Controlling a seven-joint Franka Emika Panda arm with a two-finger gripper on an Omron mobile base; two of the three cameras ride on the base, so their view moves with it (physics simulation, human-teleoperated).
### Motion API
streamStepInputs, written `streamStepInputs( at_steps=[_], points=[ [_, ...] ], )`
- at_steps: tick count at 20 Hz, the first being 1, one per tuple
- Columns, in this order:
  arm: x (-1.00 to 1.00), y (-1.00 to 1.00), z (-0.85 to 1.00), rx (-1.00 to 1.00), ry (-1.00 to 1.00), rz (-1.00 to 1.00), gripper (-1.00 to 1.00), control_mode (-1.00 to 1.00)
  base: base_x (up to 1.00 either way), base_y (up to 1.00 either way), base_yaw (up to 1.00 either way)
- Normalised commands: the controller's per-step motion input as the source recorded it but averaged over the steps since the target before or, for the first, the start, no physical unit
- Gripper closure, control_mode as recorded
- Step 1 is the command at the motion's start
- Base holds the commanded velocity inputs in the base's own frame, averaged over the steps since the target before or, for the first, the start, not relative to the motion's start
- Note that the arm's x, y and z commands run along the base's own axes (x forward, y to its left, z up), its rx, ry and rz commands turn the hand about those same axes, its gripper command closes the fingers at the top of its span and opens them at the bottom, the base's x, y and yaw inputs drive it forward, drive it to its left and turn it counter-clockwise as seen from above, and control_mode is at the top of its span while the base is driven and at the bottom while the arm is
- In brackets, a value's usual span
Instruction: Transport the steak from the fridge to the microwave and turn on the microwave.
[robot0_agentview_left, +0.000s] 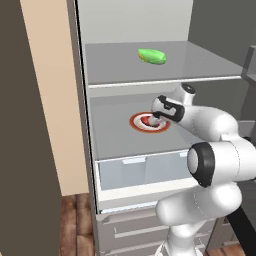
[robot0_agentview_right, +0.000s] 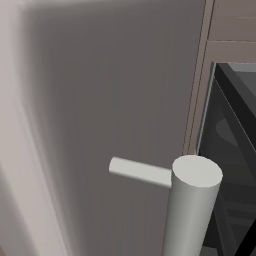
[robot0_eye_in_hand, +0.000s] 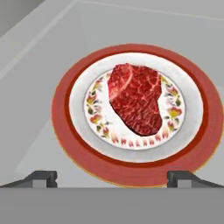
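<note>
Gripper (robot0_eye_in_hand: 112, 177): jaws wide open, empty, poised over steak (robot0_eye_in_hand: 134, 104) on red-rimmed plate (robot0_eye_in_hand: 61, 118), middle fridge (robot0_agentview_left: 125, 140) shelf.

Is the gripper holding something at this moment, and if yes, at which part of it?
Nothing is held. The two-finger gripper is open above the dark-red steak, which lies untouched on the white red-rimmed plate on a grey fridge shelf.

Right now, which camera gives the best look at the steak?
The hand view: the steak lies unobstructed in the middle of the red-rimmed plate, straight ahead of the open fingers. In the left base view the robot's hand hides most of it, leaving a small red patch. The right base view faces a grey fridge door instead.
</note>
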Motion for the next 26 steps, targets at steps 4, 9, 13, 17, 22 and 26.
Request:
streamStepInputs(
  at_steps=[4,9,13,17,22,26],
  points=[
    [0.38,0.0,-0.24,0.0,0.04,0.02,-1.0,-1.0,0.0,0.0,0.0],
    [0.37,0.0,-0.21,0.0,0.07,0.01,-1.0,-1.0,0.0,0.0,0.0],
    [0.42,0.0,-0.13,0.0,0.03,0.02,-1.0,-1.0,0.0,0.0,0.0],
    [0.42,0.0,-0.15,0.0,0.0,0.03,-1.0,-1.0,0.0,0.0,0.0],
    [0.37,0.0,-0.26,-0.01,0.03,0.02,-1.0,-1.0,0.0,0.0,0.0],
    [0.23,0.01,-0.27,-0.04,0.04,0.0,-1.0,-1.0,0.0,0.0,0.0]
  ],
)
